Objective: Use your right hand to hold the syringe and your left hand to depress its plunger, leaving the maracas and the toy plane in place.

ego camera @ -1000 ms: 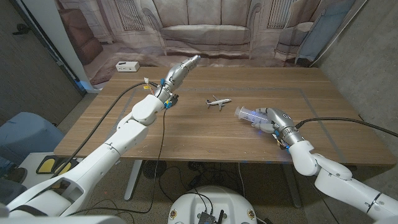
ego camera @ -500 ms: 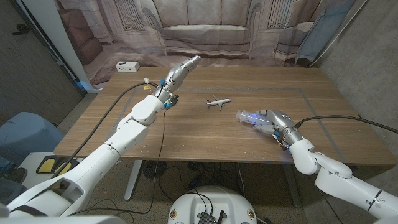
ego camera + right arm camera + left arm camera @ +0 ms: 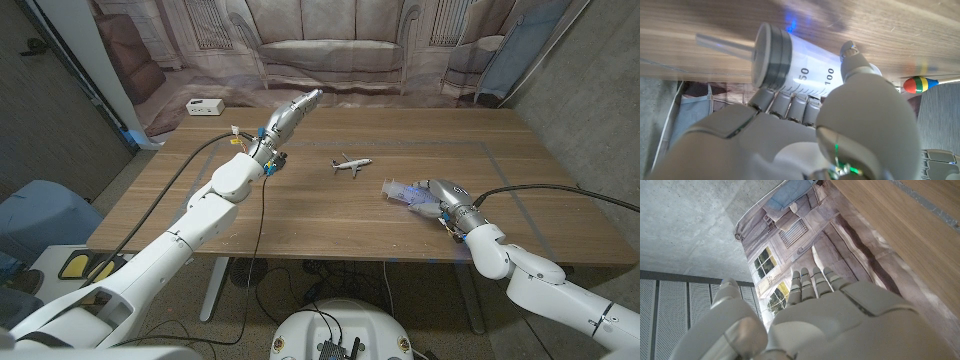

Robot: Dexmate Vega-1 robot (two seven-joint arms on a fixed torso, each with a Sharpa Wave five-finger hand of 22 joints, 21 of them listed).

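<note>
Syringe (image 3: 790, 57) gripped in right hand (image 3: 437, 197), partly hidden by fingers, shifted slightly nearer, left hand (image 3: 290, 112) outstretched, empty, unmoved.

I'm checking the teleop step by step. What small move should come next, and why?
Probably bring the left hand across toward the clear plastic syringe. The right hand already grips its barrel, while the left hand hovers high over the table, left of the small white toy plane.
</note>
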